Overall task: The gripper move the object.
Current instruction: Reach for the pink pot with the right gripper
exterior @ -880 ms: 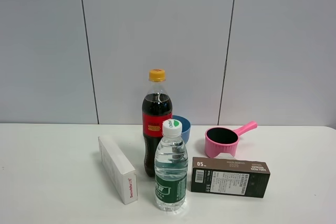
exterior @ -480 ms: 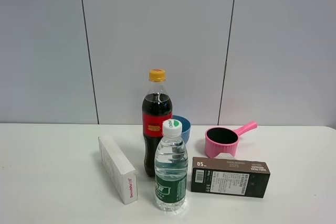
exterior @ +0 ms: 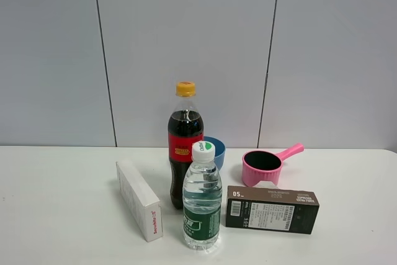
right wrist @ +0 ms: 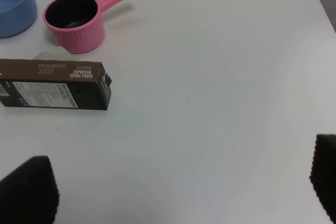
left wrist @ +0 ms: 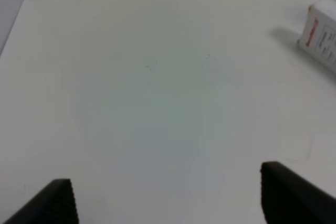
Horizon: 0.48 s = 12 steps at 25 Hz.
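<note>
The pink scoop cup stands upright on the white table right of the middle, its dark inside up and its handle pointing to the back right. It also shows in the right wrist view, well ahead of my right gripper, which is open and empty over bare table. My left gripper is open and empty over bare table; the scoop is out of its view. Neither gripper shows in the exterior high view.
A blue bowl sits behind a cola bottle. A water bottle stands in front. A white carton lies to the left. A dark brown espresso box lies just in front of the scoop.
</note>
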Each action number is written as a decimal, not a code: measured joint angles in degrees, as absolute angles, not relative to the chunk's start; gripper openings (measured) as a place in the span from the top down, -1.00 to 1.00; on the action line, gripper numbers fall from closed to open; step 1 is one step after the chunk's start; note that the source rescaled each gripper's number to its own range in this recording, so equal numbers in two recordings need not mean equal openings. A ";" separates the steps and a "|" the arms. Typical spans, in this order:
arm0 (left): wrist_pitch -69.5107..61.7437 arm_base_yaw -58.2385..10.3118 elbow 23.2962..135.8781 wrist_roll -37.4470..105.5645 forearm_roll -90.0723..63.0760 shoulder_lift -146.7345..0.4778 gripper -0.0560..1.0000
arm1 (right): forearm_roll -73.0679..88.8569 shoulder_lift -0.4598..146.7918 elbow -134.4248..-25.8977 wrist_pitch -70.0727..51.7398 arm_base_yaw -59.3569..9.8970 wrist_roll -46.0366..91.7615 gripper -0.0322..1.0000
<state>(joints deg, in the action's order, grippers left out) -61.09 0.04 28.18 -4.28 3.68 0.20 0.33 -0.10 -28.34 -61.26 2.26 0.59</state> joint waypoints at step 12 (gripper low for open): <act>-61.09 0.04 28.18 -4.28 3.68 0.20 -1.00 | 0.33 -0.10 -28.34 -61.26 2.26 0.59 -1.00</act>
<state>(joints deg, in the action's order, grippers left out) -61.09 0.04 28.18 -4.28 3.68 0.20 0.33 -0.10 -28.34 -61.26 2.26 0.59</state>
